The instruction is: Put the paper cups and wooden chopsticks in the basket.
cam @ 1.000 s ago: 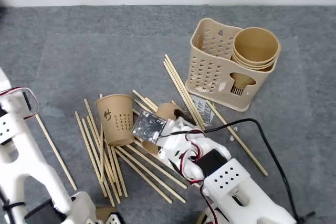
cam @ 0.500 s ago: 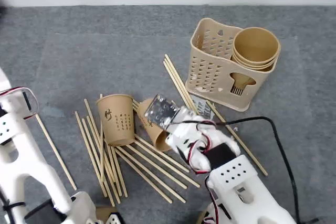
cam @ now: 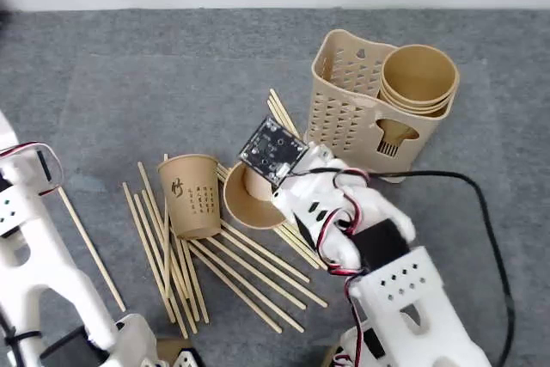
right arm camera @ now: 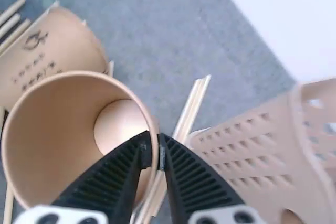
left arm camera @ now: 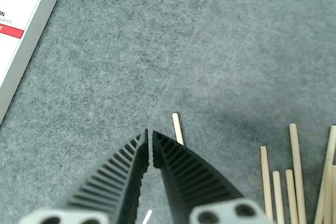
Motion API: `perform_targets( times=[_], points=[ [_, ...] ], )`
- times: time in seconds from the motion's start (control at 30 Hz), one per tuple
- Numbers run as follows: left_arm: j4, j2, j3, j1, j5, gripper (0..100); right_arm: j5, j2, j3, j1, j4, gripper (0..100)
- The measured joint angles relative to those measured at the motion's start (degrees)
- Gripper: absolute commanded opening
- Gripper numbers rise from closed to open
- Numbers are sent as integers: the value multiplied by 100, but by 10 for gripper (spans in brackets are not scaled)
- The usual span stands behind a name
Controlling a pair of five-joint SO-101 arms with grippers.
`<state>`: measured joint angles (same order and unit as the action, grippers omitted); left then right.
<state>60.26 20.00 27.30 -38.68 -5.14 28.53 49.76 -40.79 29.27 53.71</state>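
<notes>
We see one paper cup (cam: 249,201) tilted, mouth open, just beside a printed cup (cam: 191,197); wooden chopsticks (cam: 249,274) lie scattered around them; stacked cups (cam: 418,76) sit in one compartment of the basket (cam: 342,118).

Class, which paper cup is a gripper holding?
The tilted cup pinched at its rim by the right gripper. A cup lies on its side beside it; the stacked cups sit in the basket.

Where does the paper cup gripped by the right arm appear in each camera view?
High view: held cup at centre, mouth toward the camera, between the cup lying on its side and the basket.
Right wrist view: held cup in the foreground, rim pinched in the jaws.
Left wrist view: loose chopsticks on the grey mat instead.
Shared landmark: the basket.
</notes>
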Motion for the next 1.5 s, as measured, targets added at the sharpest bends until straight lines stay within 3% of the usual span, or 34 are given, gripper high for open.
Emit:
perform_targets(
  times=[0.27, 0.6, 0.87, 1.27, 1.5],
  points=[
    [0, 0, 70, 0, 0, 12, 0, 0, 2022, -862, 923, 9],
    [0, 0, 114, 0, 0, 12, 0, 9, 3323, -2110, 1055, 9],
    [0, 0, 114, 0, 0, 12, 0, 18, 3244, -3042, 510, 9],
    [0, 0, 114, 0, 0, 12, 0, 9, 2505, -3473, 141, 13],
    [0, 0, 114, 0, 0, 12, 0, -431, 2505, -3596, 141, 107]
  ],
)
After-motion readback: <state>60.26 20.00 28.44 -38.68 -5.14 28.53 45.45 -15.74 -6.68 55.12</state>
